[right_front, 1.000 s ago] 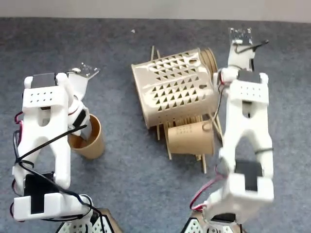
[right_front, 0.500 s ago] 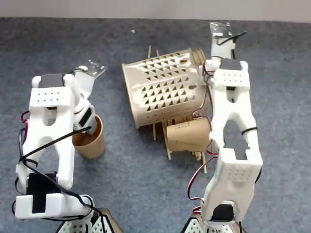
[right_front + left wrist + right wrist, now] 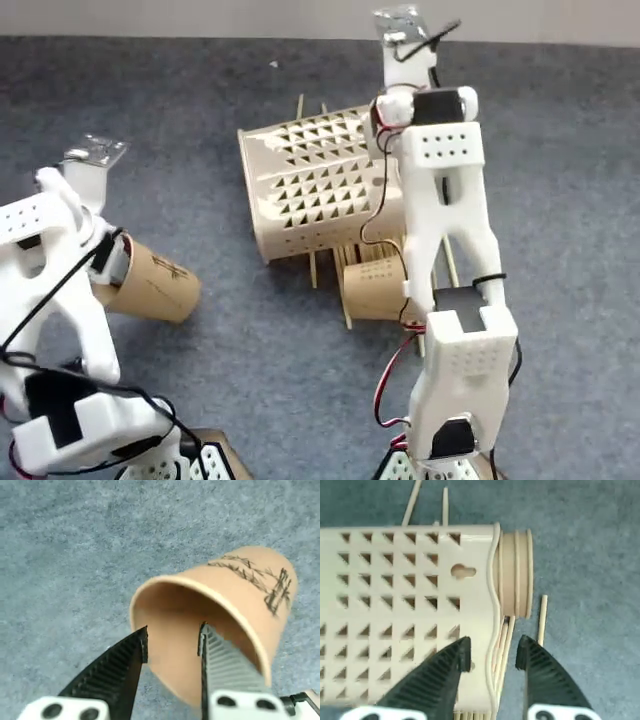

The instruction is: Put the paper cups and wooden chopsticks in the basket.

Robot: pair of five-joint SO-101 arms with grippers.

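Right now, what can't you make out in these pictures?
- High view: the right arm covers the mouth of the basket, hiding its contents.
- Chopsticks: most lie under the basket and the second cup in the high view; number unclear.
- Right wrist view: the picture's edge cuts off the basket's closed end.
- Left wrist view: the paper cup hides its own base.

The clearest printed mark stands on the paper cup [image 3: 235, 610] that lies tilted near the left edge of the table [image 3: 250, 390]. It is a patch of thin dark strokes [image 3: 260, 580] on the cup's outer wall, close to its closed bottom. The strokes look like sketchy brushwork and cannot be read as letters or numbers. In the high view the same mark is a small dark smudge on the cup's side.
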